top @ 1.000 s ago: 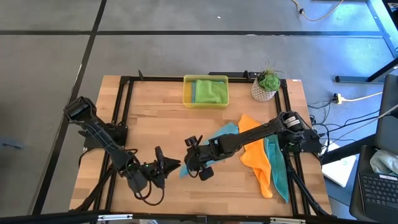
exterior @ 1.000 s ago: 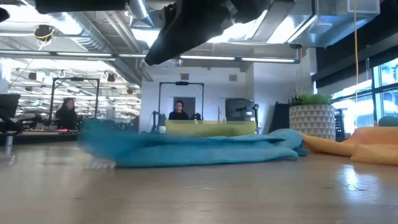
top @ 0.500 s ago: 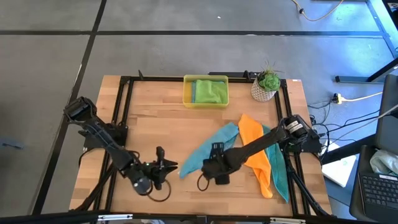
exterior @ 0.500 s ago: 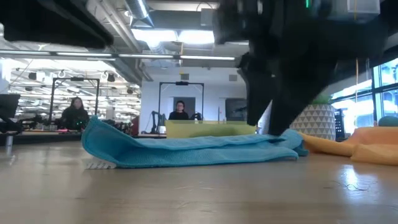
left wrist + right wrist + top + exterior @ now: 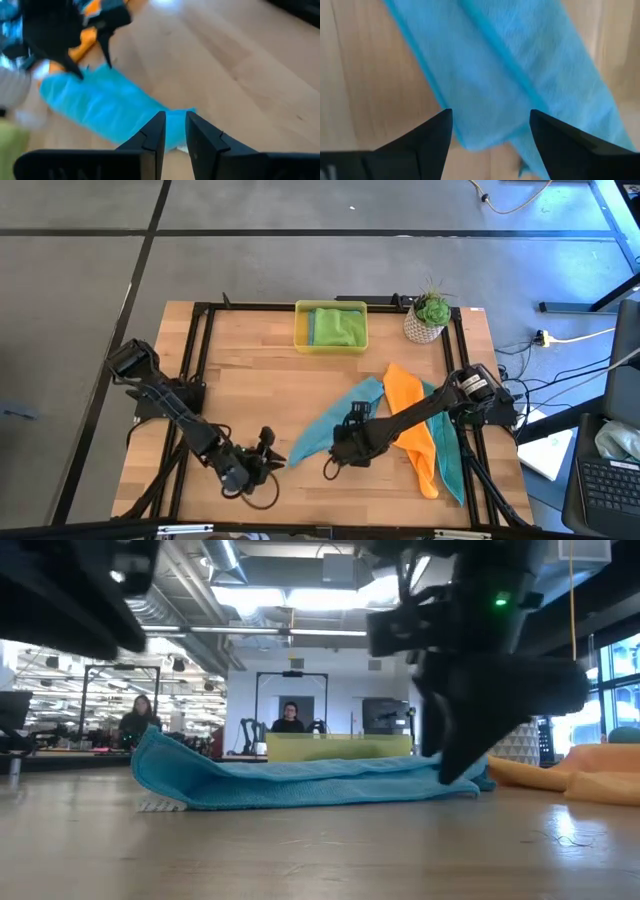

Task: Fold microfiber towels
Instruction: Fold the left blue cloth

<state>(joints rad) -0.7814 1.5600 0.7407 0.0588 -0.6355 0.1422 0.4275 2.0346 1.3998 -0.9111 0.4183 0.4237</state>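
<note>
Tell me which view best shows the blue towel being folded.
The high view: the blue towel shows mostly, a long strip lying beside the orange towel. The low view sees only its edge, the right wrist view a close patch, the left wrist view nearly all of it, but blurred.

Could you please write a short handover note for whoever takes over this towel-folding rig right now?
Left gripper: at the near end of the blue towel, fingers narrowly apart, nothing visibly held.
Right gripper: open, just above the same towel.
Blue towel: lying as a long, loosely folded strip mid-table.
Orange towel and a teal towel: unfolded heap on the right side.
Yellow tray: holds a green towel.
Left to do: finish the blue towel, then fold the orange and teal ones.
</note>
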